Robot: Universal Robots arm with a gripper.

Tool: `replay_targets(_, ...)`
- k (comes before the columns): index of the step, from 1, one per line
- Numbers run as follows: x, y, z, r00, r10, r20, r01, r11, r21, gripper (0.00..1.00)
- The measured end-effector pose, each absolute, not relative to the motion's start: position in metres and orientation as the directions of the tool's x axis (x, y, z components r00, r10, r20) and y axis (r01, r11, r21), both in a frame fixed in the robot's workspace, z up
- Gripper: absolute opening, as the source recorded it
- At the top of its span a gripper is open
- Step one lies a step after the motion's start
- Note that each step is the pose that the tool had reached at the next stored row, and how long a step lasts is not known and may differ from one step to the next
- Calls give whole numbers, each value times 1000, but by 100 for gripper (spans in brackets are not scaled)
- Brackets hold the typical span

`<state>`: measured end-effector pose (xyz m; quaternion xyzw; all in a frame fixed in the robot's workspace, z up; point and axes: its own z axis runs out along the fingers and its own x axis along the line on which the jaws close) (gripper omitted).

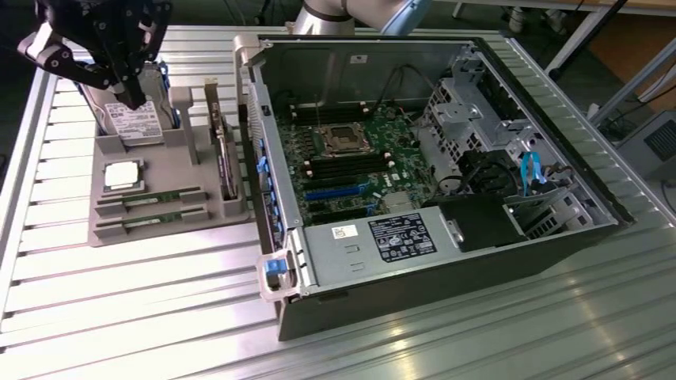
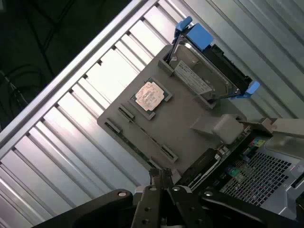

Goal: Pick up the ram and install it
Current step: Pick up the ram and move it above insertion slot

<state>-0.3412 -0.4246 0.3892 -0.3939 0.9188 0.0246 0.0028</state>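
Table (image 1: 138, 317): bare slatted metal lies closest to you, at six o'clock in the exterior view.
Computer case (image 1: 444, 261): it lies open on its side, from the centre out to four o'clock. Its motherboard (image 1: 354, 154) is exposed, and no memory slot is filled.
Tray (image 1: 169, 237): this grey parts holder sits at nine o'clock, just beside the case.
Ram (image 1: 161, 198): the green stick is seated in a tray slot, with a second like stick (image 1: 158, 224) in the slot nearer you. Nothing touches either one.
Processor chip (image 1: 122, 174): the silver square sits just beyond the ram, toward ten o'clock.
Expansion card (image 1: 224, 158): it stands on edge along the tray side nearest the case.
Hard drive (image 1: 138, 123): it stands upright at the tray's far end, at ten o'clock.
End effector (image 1: 135, 96): it hangs over the hard drive at about eleven o'clock. Its fingers are pressed together with nothing between them, and it is well apart from the ram.
Progress: treat the job as not begun. The ram is in its tray slot, so both the pick-up and the install are left to do.
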Motion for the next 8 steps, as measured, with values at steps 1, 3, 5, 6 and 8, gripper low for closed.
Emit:
replay_targets(1, -341, -425, 389, -659, -752, -24, -752, 658, 43, 10)
replay_targets(3, -341, -425, 389, -632, -775, -24, -775, 631, 43, 10)
replay_targets(5, -341, -425, 389, -602, -798, -24, -798, 601, 43, 10)
replay_targets(6, -341, -425, 389, -588, -809, -24, -809, 586, 43, 10)
replay_targets(8, -341, -425, 389, -558, -830, -24, -830, 557, 43, 10)
